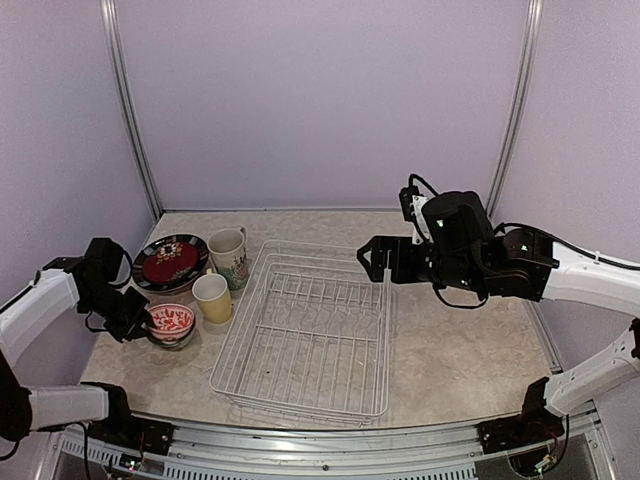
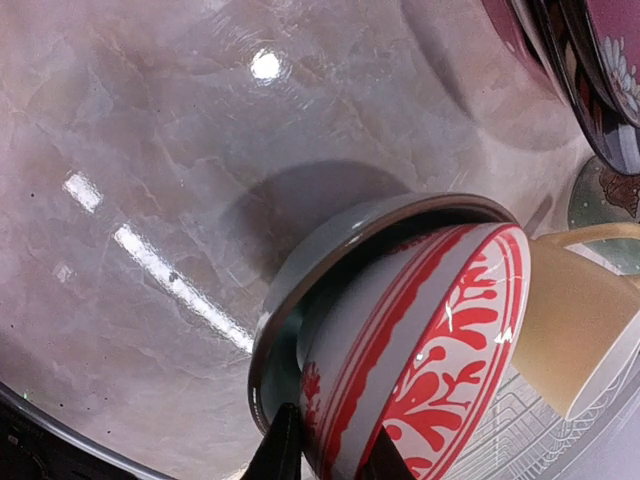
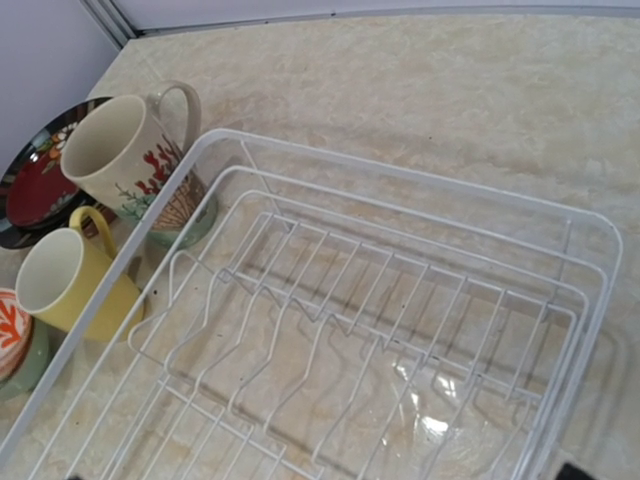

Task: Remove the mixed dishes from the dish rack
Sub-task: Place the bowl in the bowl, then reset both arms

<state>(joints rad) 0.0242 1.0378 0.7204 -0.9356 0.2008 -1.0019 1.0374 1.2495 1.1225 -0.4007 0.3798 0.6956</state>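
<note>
Starting at the far left, the left gripper [image 1: 140, 322] is seen at the red-and-white bowl [image 1: 171, 320], which is tilted in the pale-green bowl [image 2: 300, 270] on the counter [image 1: 460, 350]; its fingers [image 2: 285, 452] are set on either side of the red-and-white bowl's wall, though whether they press on it cannot be told. Just behind, the stacked plates [image 1: 170, 262] are laid flat, and the tall mug [image 1: 229, 256] and yellow cup [image 1: 212, 297] are stood just outside the left wall of the dish rack [image 1: 300, 330]. Further right, the right gripper [image 1: 375, 262] is held above the rack's far right corner, its fingers spread wide apart.
</note>
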